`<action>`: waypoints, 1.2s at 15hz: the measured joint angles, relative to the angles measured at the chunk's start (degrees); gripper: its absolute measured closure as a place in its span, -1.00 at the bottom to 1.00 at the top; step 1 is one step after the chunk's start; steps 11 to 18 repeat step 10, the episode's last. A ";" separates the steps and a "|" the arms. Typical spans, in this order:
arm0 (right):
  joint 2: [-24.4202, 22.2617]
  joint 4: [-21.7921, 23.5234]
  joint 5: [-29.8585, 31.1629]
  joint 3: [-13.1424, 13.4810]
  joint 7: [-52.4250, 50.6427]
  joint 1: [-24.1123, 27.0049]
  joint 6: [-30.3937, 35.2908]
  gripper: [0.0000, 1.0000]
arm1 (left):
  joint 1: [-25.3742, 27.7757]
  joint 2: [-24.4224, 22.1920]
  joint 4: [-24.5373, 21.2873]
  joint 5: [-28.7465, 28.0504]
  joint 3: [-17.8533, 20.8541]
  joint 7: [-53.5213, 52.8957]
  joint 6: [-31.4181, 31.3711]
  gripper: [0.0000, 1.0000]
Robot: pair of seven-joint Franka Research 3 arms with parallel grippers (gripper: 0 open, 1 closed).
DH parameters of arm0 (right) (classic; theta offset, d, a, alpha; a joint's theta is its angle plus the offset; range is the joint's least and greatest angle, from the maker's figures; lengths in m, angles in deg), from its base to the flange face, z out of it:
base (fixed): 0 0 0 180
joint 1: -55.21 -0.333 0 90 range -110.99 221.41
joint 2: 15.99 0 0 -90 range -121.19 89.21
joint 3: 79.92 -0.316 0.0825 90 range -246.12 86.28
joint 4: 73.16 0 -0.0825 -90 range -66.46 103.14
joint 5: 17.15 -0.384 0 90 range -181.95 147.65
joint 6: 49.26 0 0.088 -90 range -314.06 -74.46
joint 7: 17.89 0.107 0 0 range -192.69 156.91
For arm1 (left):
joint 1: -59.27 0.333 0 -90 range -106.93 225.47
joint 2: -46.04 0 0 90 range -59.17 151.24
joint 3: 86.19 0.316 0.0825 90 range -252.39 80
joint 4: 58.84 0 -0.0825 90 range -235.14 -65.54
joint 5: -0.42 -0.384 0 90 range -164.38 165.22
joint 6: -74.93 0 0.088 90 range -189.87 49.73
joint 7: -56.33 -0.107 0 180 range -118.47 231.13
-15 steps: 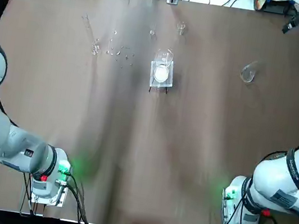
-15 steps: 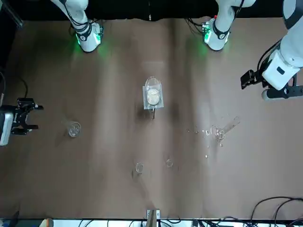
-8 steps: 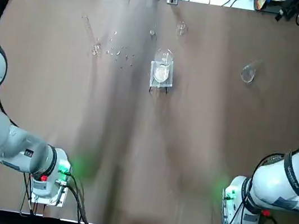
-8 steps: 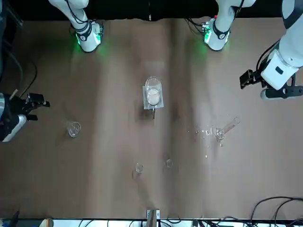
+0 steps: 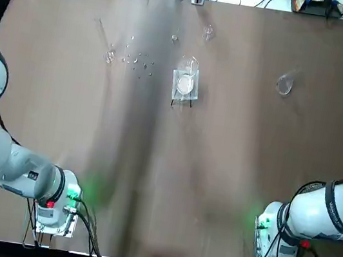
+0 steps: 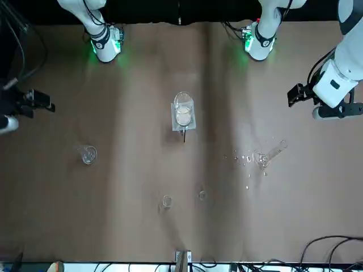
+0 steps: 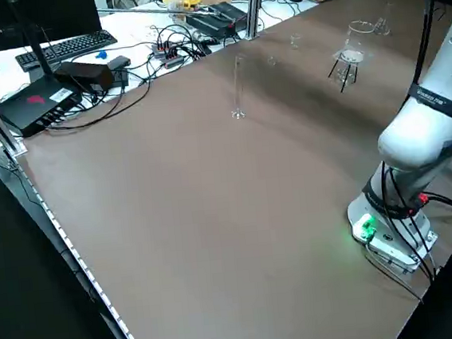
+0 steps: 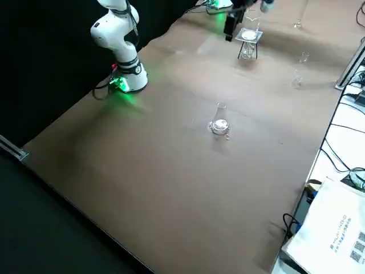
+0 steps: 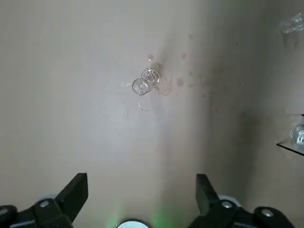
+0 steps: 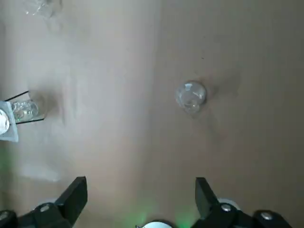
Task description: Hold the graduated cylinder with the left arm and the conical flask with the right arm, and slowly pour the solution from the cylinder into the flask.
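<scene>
The graduated cylinder (image 7: 237,88) stands upright on the far left part of the brown table (image 5: 165,167), a thin clear tube (image 5: 105,41). My left gripper (image 9: 141,190) hangs high above it, open and holding nothing, and the cylinder (image 9: 145,83) shows end-on below. The conical flask (image 5: 285,84) stands on the far right part of the table. My right gripper (image 10: 140,192) hovers open well above it, and the flask (image 10: 191,95) sits apart from its fingers. Neither gripper touches any glass.
A clear round container on a square mat with a white disc (image 5: 185,84) stands on a small wire stand at mid table. Two small glass pieces (image 5: 208,31) lie near the far edge. Small glints (image 5: 137,62) dot the table beside the cylinder. Cables and electronics (image 7: 80,71) lie beyond the far edge.
My right gripper has moved out of the top view at the far right corner and shifted along the table's right side in the front view. The left arm has hardly moved.
</scene>
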 joint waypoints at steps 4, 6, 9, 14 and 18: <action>-6.94 6.78 0.94 0.00 1.77 -0.91 -2.28 -1.00 | 0.00 0.00 0.00 0.00 0.00 0.00 -0.02 -1.00; -11.38 12.96 2.07 -0.02 1.79 -1.01 -6.19 -1.00 | 0.00 0.00 0.00 0.06 0.00 0.00 -0.06 -1.00; -15.41 18.34 3.04 -0.09 1.79 -1.03 -7.66 -1.00 | 0.01 0.00 0.10 0.06 0.00 0.00 -0.17 -1.00; -15.89 18.95 3.27 -0.11 1.79 -1.03 -7.75 -1.00 | 0.01 0.00 0.15 0.06 0.00 0.00 -0.19 -1.00; -15.89 18.95 3.27 -0.11 1.79 -1.03 -7.75 -1.00 | 0.01 0.00 0.15 0.06 0.00 0.00 -0.19 -1.00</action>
